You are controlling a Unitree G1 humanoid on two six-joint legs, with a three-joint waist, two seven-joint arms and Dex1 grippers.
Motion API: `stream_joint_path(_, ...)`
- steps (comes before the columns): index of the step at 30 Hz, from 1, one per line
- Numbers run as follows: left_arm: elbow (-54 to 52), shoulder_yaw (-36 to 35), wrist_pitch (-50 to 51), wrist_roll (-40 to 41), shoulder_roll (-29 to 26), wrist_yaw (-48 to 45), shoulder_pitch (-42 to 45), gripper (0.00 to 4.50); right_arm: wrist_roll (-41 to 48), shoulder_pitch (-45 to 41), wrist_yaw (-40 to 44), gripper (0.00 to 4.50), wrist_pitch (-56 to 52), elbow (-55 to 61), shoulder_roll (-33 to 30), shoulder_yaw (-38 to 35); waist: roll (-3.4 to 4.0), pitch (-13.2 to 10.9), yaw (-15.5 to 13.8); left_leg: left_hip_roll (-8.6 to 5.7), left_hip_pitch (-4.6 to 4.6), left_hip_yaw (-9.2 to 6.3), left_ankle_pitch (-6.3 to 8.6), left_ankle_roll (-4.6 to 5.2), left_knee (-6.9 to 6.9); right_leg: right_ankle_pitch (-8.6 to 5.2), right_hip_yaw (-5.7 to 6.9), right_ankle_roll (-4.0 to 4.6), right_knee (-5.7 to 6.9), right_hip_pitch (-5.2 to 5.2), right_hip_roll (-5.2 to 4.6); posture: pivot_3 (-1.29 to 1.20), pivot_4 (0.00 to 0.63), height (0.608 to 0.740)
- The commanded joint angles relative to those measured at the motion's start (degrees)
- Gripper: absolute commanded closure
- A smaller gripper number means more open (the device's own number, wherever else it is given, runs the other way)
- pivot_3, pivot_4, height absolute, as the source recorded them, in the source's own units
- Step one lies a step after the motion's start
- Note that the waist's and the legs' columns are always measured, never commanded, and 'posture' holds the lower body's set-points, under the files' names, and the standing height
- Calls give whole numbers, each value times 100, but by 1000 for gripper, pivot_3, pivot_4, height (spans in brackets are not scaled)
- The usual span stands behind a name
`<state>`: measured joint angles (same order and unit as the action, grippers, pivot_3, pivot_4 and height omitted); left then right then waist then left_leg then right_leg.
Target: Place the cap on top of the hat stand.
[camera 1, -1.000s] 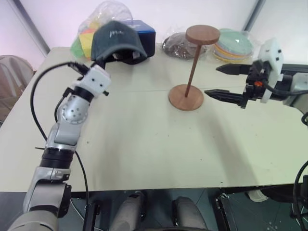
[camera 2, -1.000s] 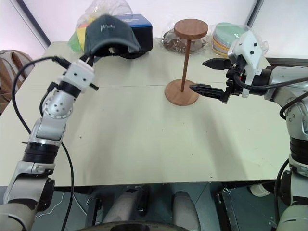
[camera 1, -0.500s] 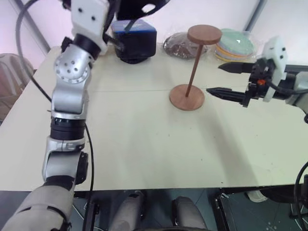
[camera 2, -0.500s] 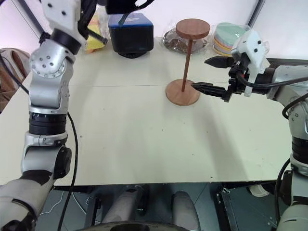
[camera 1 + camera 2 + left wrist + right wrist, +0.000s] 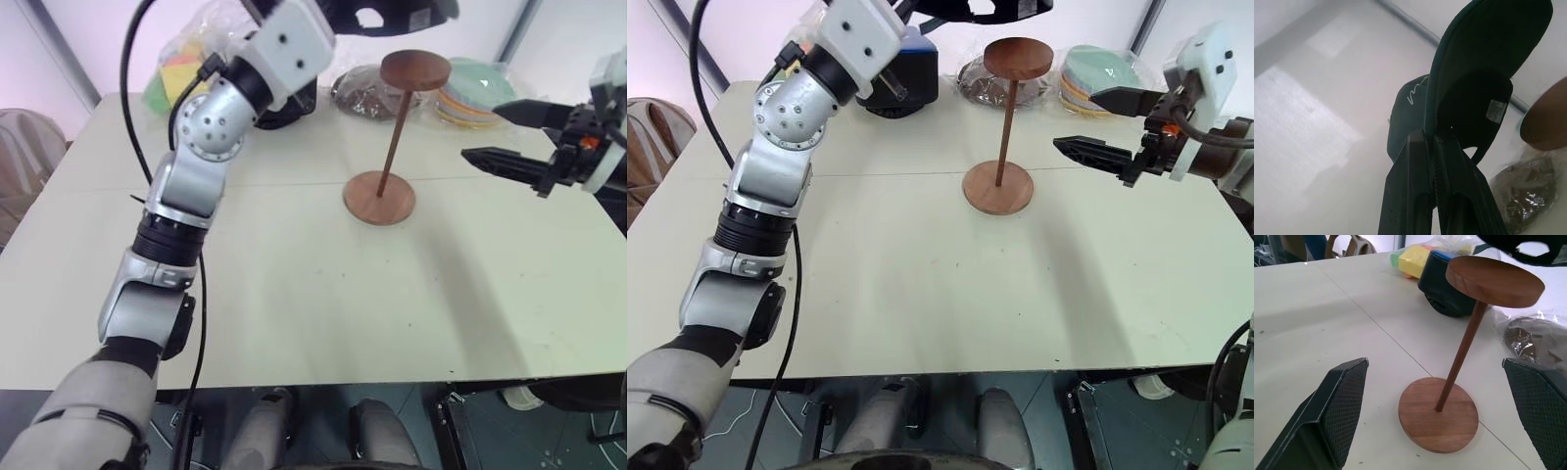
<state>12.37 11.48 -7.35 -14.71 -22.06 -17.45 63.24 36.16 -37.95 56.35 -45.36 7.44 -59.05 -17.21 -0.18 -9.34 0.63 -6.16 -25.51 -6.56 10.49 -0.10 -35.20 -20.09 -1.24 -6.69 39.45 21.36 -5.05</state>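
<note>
The left gripper (image 5: 1434,147) has its two black fingers (image 5: 1410,196) pressed together on the edge of the cap (image 5: 1474,73), which rises from them toward one o'clock. The cap shows its dark underside, a small white label inside and white cursive script on its front. At three o'clock sits the brown disc of the hat stand (image 5: 1546,120), and at five o'clock a crinkled clear bag (image 5: 1528,188) with something dark inside.

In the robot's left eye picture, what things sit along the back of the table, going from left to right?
Bag of colourful things → dark blue box → dark bagged hat → stack of pastel plates.
</note>
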Motion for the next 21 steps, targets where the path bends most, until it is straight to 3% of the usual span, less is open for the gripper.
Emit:
stream_joint_path(1, -13, 50, -318, -389, 40, 274, 267, 4466, 30, -11, -1, 0, 126, 14, -109, -211, 0, 0, -1, 0, 0, 0, 0, 0, 0, 0, 0, 0, 0, 0, 0, 0, 150, 740)
stream_joint_path(21, -676, 442, -68, -1618, 852, 864, -347, 4466, -139, -59, 66, 0, 370, -469, -107, -60, -2, -1, -3, 0, -1, 1, 0, 0, 0, 0, 0, -1, 1, 1, 2, 0, 150, 740)
